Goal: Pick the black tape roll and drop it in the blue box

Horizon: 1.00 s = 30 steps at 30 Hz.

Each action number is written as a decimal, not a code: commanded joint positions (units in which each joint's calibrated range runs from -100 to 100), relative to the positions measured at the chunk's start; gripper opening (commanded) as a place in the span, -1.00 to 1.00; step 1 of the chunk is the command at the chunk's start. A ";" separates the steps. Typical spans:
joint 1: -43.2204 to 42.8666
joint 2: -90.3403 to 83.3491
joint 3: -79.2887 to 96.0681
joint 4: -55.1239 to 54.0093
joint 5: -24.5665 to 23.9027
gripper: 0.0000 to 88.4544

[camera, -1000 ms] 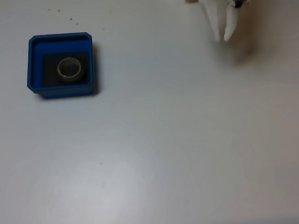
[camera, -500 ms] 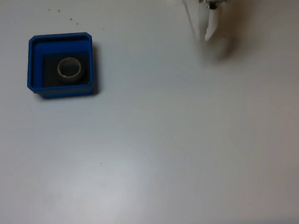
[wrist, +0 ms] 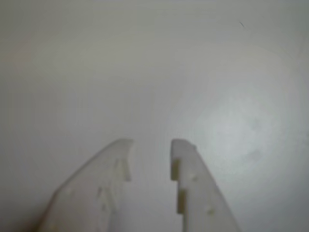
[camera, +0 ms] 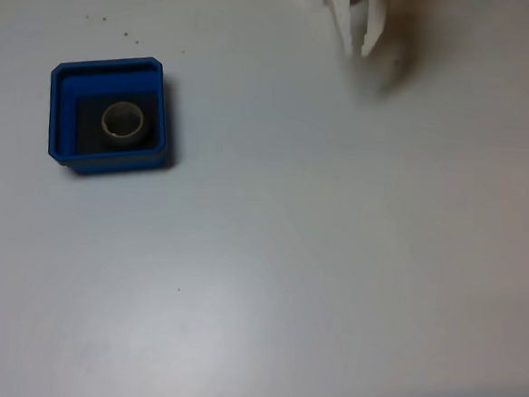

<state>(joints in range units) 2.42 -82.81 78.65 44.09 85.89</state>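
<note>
The blue box (camera: 60,111) sits on the white table at the left of the fixed view. The black tape roll (camera: 123,137) lies flat on the box's dark floor, its pale inner core facing up. My white gripper (camera: 358,49) hangs at the top edge of that view, far to the right of the box. In the wrist view the gripper (wrist: 150,143) points at bare table, open by a narrow gap, with nothing between its fingers (wrist: 190,179).
White table (camera: 270,253) spreads around the box on every side. A few small dark specks (camera: 113,24) mark the surface above the box. The arm's shadow (camera: 387,75) falls just right of the gripper.
The gripper has moved left and drawn back toward the top edge of the fixed view, and its fingers look closer together. The roll and the box have not moved.
</note>
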 commanded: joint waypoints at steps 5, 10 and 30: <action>0.65 -16.02 12.36 -0.77 0.18 -0.98; 0.65 -16.27 18.74 -0.85 0.18 -0.98; 0.75 -16.44 21.17 -15.95 0.18 -0.98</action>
<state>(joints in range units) 2.62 -94.83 99.01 33.99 85.89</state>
